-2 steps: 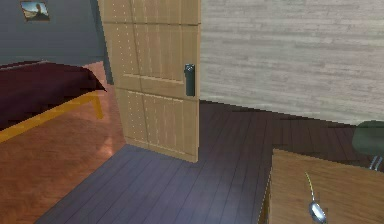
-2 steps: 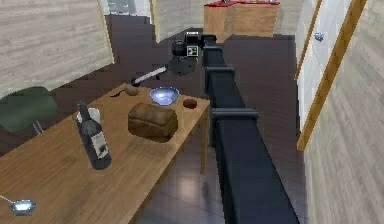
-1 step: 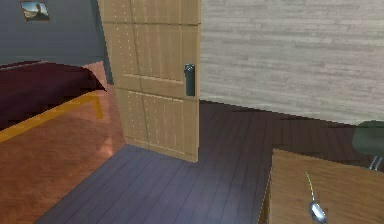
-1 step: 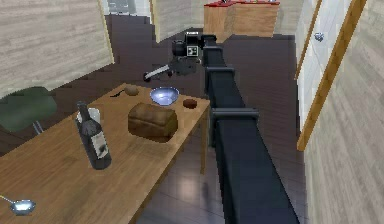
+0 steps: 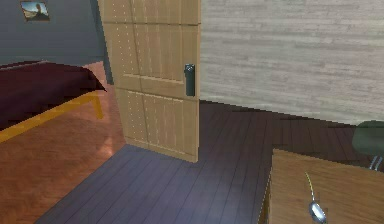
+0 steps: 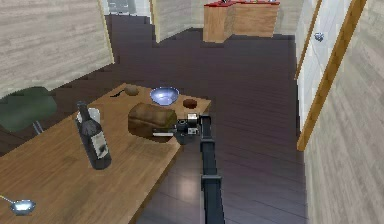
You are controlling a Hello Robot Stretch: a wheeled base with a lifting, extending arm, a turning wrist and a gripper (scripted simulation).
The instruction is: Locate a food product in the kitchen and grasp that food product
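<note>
A brown loaf of bread (image 6: 148, 118) lies on the wooden table (image 6: 60, 175) near its far end. My gripper (image 6: 174, 130) is at the loaf's right end, at the tip of the dark arm (image 6: 208, 170) rising from the bottom edge. The loaf rests on the table right at the fingers, so I cannot tell whether the gripper holds anything. Behind the loaf stands a blue-grey bowl (image 6: 164, 96). A small brown lump (image 6: 131, 90) lies to the bowl's left, and another (image 6: 190, 103) to its right.
A dark bottle (image 6: 94, 138) with a white label stands mid-table; a spoon (image 6: 20, 206) lies near the corner. A green chair (image 6: 24, 110) is behind the table. A wooden door (image 5: 155, 75), a dark red bed (image 5: 40, 85) and the table corner (image 5: 320, 190) lie ahead. A red-topped counter (image 6: 240, 15) stands far back.
</note>
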